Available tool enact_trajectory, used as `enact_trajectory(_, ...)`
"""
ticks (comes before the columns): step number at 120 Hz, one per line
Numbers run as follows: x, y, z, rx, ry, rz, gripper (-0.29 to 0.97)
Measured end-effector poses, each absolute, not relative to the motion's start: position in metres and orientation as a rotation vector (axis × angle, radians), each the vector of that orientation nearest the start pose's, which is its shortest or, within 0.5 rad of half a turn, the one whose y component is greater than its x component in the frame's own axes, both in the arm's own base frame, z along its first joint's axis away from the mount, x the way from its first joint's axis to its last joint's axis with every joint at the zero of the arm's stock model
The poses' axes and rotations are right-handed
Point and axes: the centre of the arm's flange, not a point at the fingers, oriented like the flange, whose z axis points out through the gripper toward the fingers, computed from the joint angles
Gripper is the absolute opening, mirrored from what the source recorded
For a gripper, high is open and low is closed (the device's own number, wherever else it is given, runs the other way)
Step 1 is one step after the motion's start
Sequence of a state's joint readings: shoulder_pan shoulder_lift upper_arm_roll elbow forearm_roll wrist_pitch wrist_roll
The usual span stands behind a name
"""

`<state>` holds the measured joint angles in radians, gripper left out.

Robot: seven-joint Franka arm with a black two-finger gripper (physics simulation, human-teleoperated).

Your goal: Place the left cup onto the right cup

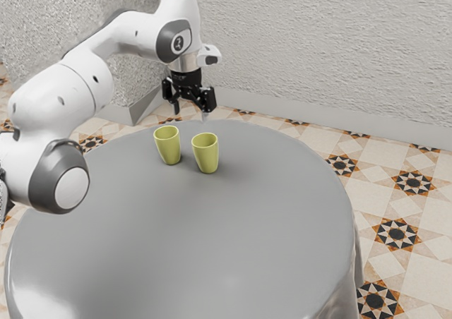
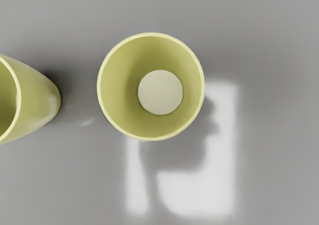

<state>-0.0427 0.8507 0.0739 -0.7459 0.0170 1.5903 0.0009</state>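
Exterior view: left cup (image 1: 167,144) and right cup (image 1: 205,152) upright, mouths up, axes vertical; hand (image 1: 189,102) spread above, empty.

Left cup (image 1: 167,144), right cup (image 1: 205,152) (upright, apart).

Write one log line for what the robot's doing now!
yellow-green cups: upright, apart, unstacked | gripper: open, empty, above them | table: grey
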Motion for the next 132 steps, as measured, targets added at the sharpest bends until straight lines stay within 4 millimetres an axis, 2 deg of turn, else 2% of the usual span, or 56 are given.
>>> enact_trajectory(38,0.776,-0.002,0.42,-3.069,0.003,-0.025,0.68)
enact_trajectory(81,0.786,-0.005,0.404,-3.068,0.015,-0.087,0.68)
enact_trajectory(105,0.787,0.006,0.4,-3.059,-0.006,-0.09,0.68)
enact_trajectory(132,0.784,0.039,0.392,-3.046,-0.07,-0.062,0.68)
